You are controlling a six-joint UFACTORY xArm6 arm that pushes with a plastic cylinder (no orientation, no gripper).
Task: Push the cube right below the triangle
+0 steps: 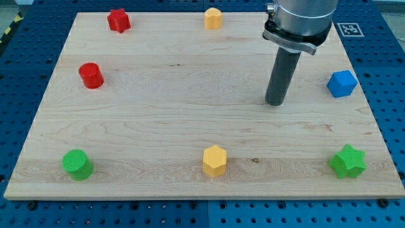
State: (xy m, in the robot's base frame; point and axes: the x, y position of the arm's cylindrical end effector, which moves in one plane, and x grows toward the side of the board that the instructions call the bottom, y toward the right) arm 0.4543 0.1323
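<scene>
Wooden counter point(190, 95) on a blue perforated base point(386, 50). Blue cube point(342, 83) sits near the view's right edge; my tip point(274, 102) stands apart to its left. No claw is fitted, so nothing is held. Cube judged light, rigid, free-sliding; push a flat face centrally to avoid rotation.

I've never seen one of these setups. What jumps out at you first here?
The big silver arm at the view's upper right, ending in a dark rod whose tip rests on the wooden board, well left of a blue cube. Bright blocks ring the edges, like the green star at bottom right.
</scene>
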